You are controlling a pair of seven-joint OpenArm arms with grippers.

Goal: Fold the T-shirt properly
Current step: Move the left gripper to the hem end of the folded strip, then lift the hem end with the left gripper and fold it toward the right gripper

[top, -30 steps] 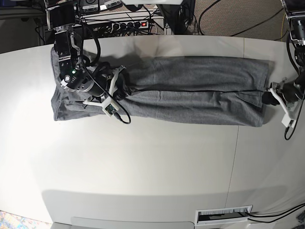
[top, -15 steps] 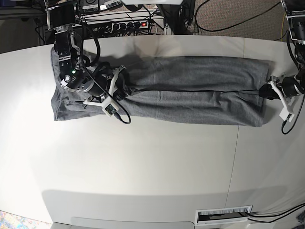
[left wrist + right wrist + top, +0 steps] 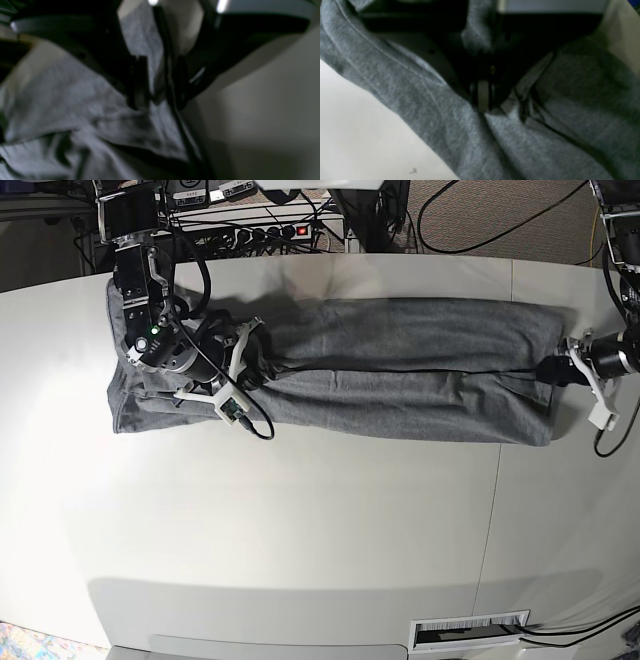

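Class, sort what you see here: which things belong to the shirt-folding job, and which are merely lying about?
Belonging to the job:
- heather-grey short-sleeved cotton T-shirt, laid out long across the table
- right gripper, shut on the T-shirt
- left gripper, at the shirt's other end

Just lying about:
- black power strip behind the white table
- loose black cables on the floor

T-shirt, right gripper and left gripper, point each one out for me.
T-shirt (image 3: pixel 400 370): base view, middle of the folded grey cloth.
right gripper (image 3: pixel 483 100): right wrist view, fingertips shut on the T-shirt.
left gripper (image 3: pixel 556 372): base view, tips at the T-shirt's end.
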